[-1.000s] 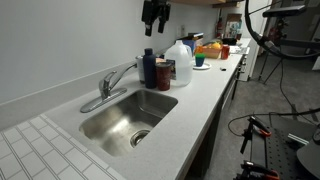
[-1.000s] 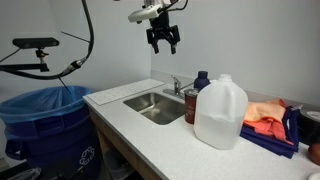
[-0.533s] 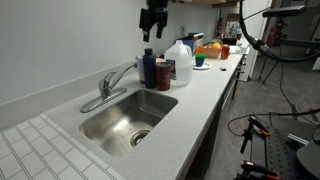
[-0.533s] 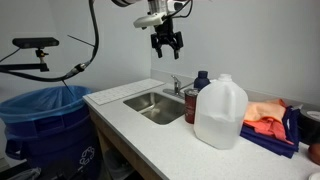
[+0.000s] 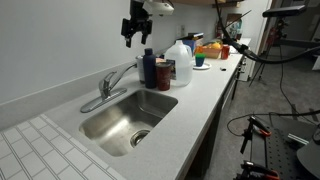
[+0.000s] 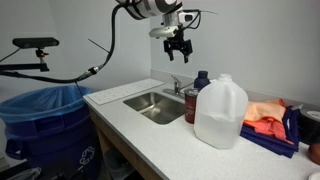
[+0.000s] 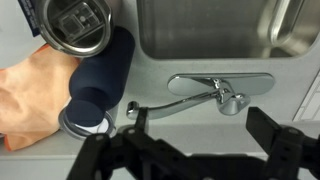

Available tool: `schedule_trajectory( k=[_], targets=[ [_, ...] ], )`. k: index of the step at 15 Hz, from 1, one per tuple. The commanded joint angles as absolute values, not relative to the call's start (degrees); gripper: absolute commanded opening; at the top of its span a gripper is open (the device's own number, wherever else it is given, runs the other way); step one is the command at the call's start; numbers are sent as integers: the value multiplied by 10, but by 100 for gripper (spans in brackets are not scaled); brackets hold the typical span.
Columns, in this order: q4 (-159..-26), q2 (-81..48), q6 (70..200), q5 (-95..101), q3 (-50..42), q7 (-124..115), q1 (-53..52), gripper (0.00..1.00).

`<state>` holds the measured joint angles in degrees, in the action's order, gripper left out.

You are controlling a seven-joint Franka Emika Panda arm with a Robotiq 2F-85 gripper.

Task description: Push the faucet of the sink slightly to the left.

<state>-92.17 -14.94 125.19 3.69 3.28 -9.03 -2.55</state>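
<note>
The brushed silver faucet (image 5: pixel 113 82) stands at the back rim of the stainless steel sink (image 5: pixel 125 118), its slim spout angled aside toward the bottles. It also shows in an exterior view (image 6: pixel 176 85) and from above in the wrist view (image 7: pixel 205 93), with the sink (image 7: pixel 215 28) at the top. My gripper (image 5: pixel 136 29) hangs in the air well above the faucet, near the wall, also in an exterior view (image 6: pixel 179 47). Its fingers are spread apart and empty in the wrist view (image 7: pixel 200 128).
A dark blue bottle (image 5: pixel 149 67), a dark jar (image 5: pixel 163 73) and a white jug (image 5: pixel 180 60) stand right beside the faucet on the pale counter (image 5: pixel 200 95). Orange cloth (image 6: pixel 262 115) and clutter lie further along. A blue bin (image 6: pixel 45 125) stands off the counter's end.
My gripper has moved in toward the wall and a little lower. The faucet and bottles have not moved.
</note>
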Motion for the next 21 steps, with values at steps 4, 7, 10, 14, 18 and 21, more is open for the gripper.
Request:
schedule_trajectory(
  k=[4, 7, 10, 14, 18, 21],
  targets=[
    [-787, -284, 1323, 72, 9, -148, -54, 100],
    [-759, -329, 1369, 82, -5, -161, -68, 100],
    [-732, -370, 1401, 96, -27, -175, -83, 100],
    [-688, -424, 1428, 108, -56, -195, -99, 100],
    [-641, -467, 1421, 105, -75, -208, -104, 100],
    [-612, -493, 1403, 101, -84, -213, -102, 100]
  ],
)
